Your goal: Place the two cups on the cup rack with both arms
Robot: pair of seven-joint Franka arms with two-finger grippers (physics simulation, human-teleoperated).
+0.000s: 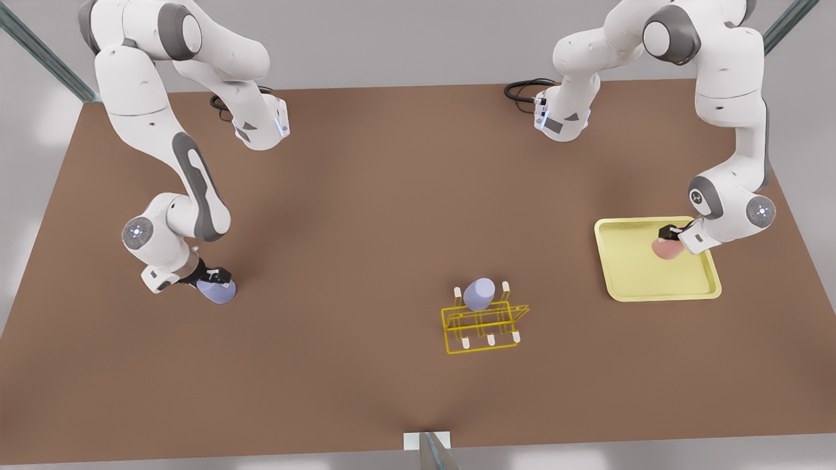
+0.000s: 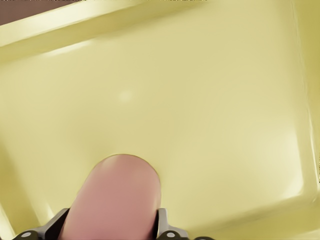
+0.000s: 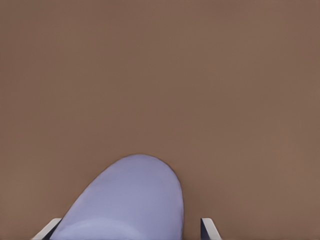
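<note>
The pink cup [image 1: 666, 248] hangs over the pale yellow tray [image 1: 627, 274] at the front view's right, and my left gripper [image 1: 673, 234] is shut on it. Both fingers press the pink cup's [image 2: 115, 200] sides in the left wrist view. At the front view's left, a lavender cup [image 1: 219, 291] sits tilted on the table under my right gripper [image 1: 214, 277]. That gripper is open around the lavender cup [image 3: 130, 200]: one finger touches it, and the other finger [image 3: 210, 229] stands apart from it. The yellow wire cup rack [image 1: 484, 325] is near the front middle.
A second lavender cup [image 1: 479, 294] sits upside down on a back peg of the rack. The rack's other white-tipped pegs [image 1: 490, 340] are bare. The tray floor [image 2: 200, 110] lies under the pink cup. Brown table [image 3: 160, 75] stretches wide between the arms.
</note>
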